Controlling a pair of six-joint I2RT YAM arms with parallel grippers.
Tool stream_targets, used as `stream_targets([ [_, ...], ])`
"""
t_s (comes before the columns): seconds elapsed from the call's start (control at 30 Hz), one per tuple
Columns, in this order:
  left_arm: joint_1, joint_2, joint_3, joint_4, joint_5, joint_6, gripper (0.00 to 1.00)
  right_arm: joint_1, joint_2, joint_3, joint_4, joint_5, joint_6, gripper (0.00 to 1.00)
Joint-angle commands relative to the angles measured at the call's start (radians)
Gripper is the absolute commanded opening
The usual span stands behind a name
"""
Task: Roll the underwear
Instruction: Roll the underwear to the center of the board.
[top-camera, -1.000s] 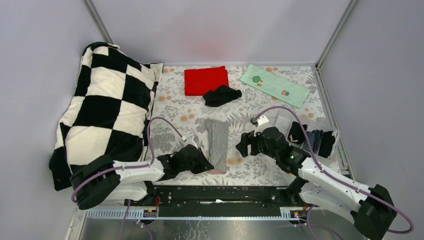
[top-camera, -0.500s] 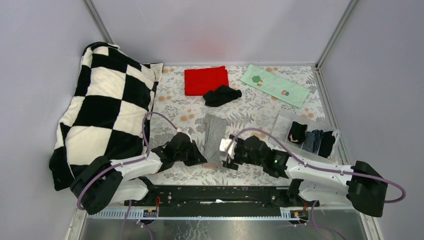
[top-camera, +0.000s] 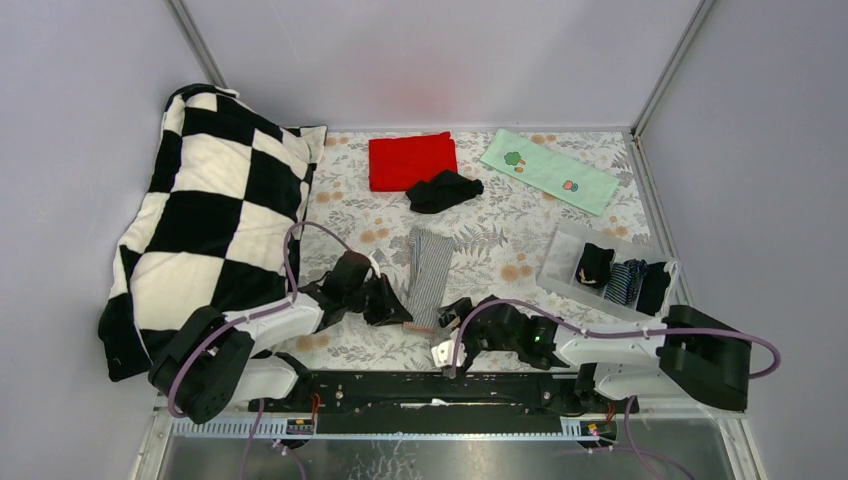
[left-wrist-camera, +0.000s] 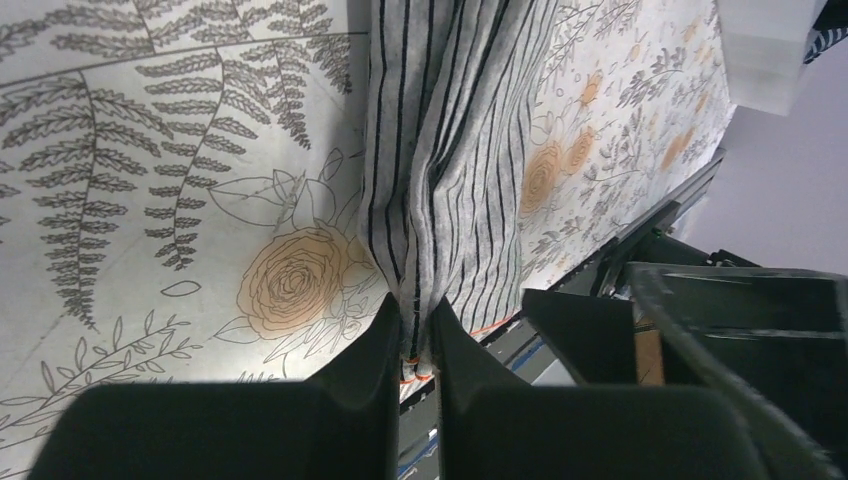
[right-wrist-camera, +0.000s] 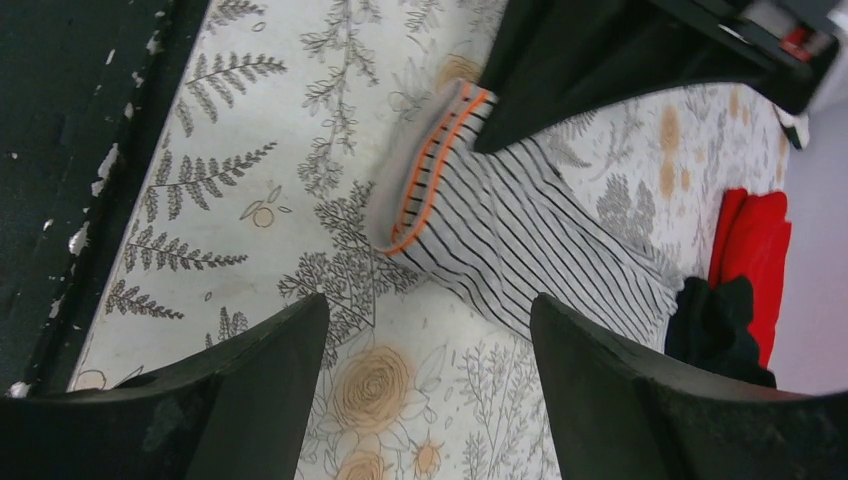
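The grey pinstriped underwear (top-camera: 429, 272) lies as a long folded strip mid-table, its orange-edged waistband (right-wrist-camera: 425, 170) at the near end. My left gripper (top-camera: 403, 316) is shut on that near end; in the left wrist view the striped cloth (left-wrist-camera: 450, 150) is pinched between the jaws of the gripper (left-wrist-camera: 415, 345). My right gripper (top-camera: 452, 318) hovers low just right of the same end, open and empty (right-wrist-camera: 430, 305), with the striped cloth (right-wrist-camera: 520, 230) ahead of it. A black underwear (top-camera: 443, 190) lies crumpled against the red cloth.
A red cloth (top-camera: 412, 160) and a pale green printed cloth (top-camera: 548, 170) lie at the back. A clear bin (top-camera: 562, 262) at the right holds rolled pieces. A big black-and-white checked pillow (top-camera: 210, 210) fills the left side. The black rail (top-camera: 430, 390) runs along the near edge.
My right arm has swung down and leftward from beside the strip's middle to its near end. The left gripper has shifted slightly back and left, dragging the pinched end with it.
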Motion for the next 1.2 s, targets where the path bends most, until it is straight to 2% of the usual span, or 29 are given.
stream_targets([
  [0.0,0.030,0.006,0.035,-0.030,0.056,0.027,0.00,0.028,0.100,0.029,0.101,-0.017,-0.135,0.80],
  [0.63,0.069,0.046,0.038,-0.030,0.097,0.047,0.00,0.108,0.409,-0.048,0.489,0.166,-0.221,0.66],
  [0.97,0.080,0.038,0.033,-0.030,0.115,0.037,0.00,0.108,0.487,-0.074,0.577,0.215,-0.274,0.63],
  [1.17,0.082,0.047,0.030,-0.030,0.123,0.033,0.00,0.108,0.527,-0.063,0.617,0.206,-0.278,0.55],
])
